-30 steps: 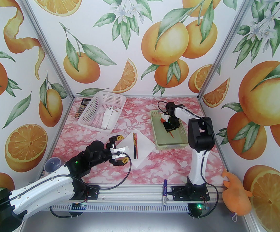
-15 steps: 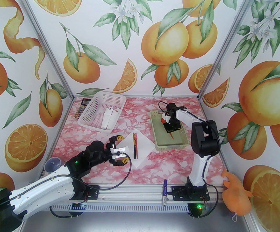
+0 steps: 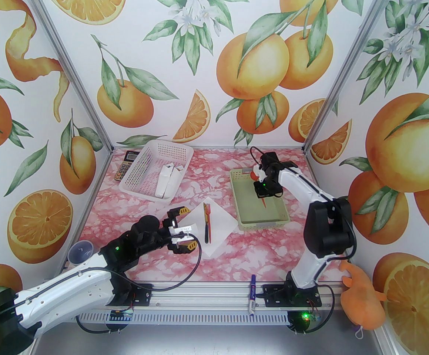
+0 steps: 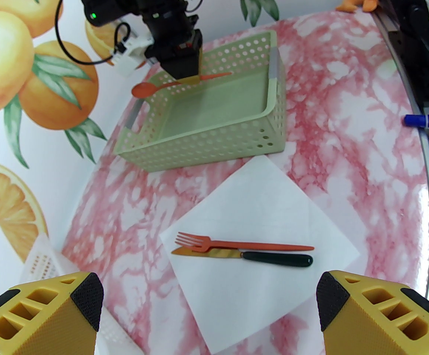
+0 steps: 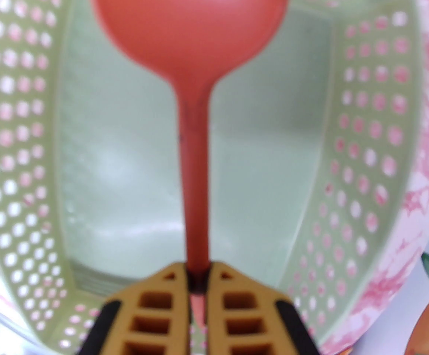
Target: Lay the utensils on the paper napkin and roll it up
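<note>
A white paper napkin [image 3: 218, 235] [image 4: 266, 205] lies mid-table, corner toward me. On it rest two utensils side by side: an orange fork [image 3: 206, 211] [image 4: 236, 243] and a dark-handled knife [image 3: 207, 232] [image 4: 277, 259]. My left gripper [image 3: 185, 228] [image 4: 209, 301] hovers open at the napkin's left edge, holding nothing. Over the green basket [image 3: 241, 213] [image 4: 207, 154] [image 5: 14, 124], my right gripper [image 3: 261, 192] [image 4: 188, 80] [image 5: 198, 279] is shut on the handle of an orange spoon [image 4: 147, 89] [image 5: 197, 161], which hangs level above the basket's floor.
A white basket [image 3: 140, 168] with white cartons and a calculator [image 3: 124, 165] sit at the back left. A blue-and-white marker pen [image 3: 252, 294] [image 4: 427, 121] lies on the front rail. A grey cup [image 3: 80, 252] stands front left, an orange plush [image 3: 360, 298] front right.
The right arm has swung its elbow out to the right and carried the spoon up and toward the basket's far end. The left arm has not moved.
</note>
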You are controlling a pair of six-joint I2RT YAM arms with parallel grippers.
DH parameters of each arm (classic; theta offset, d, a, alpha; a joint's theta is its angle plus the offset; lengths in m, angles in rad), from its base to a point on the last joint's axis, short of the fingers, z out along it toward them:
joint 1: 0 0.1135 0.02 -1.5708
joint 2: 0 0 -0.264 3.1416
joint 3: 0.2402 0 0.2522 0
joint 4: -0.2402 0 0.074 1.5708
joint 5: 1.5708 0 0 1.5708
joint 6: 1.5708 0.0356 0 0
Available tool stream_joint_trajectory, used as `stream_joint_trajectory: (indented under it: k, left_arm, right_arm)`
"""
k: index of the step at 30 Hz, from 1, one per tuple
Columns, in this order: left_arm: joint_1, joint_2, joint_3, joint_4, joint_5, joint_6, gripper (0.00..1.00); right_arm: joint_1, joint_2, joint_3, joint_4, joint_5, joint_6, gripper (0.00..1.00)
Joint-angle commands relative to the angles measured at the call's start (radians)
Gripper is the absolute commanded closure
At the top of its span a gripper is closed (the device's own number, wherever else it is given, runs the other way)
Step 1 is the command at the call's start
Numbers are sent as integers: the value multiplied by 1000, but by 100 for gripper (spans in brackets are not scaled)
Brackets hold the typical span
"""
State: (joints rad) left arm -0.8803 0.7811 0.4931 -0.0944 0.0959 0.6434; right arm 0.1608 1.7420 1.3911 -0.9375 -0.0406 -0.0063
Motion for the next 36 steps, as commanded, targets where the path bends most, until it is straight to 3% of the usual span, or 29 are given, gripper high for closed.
stream_joint_trajectory:
  k: [1, 11, 18, 25, 36]
  left_arm:
    - [-7, -21, 22, 1, -8, 21, 0]
    - [-6, -63, 16, 8, -52, 32, 0]
    - [-7, -91, 10, 23, -66, 32, 0]
    - [-5, -98, 11, 23, -59, 23, 0]
    - [-7, -112, 11, 20, -53, 22, 0]
  right_arm:
    - [16, -75, -11, 7, -55, 100, 89]
    - [89, -222, -31, 3, -154, 260, 90]
    - [210, -319, -92, 89, -211, 393, 90]
    - [351, -320, -140, 181, -194, 516, 90]
    - [454, -260, -203, 270, -182, 606, 90]
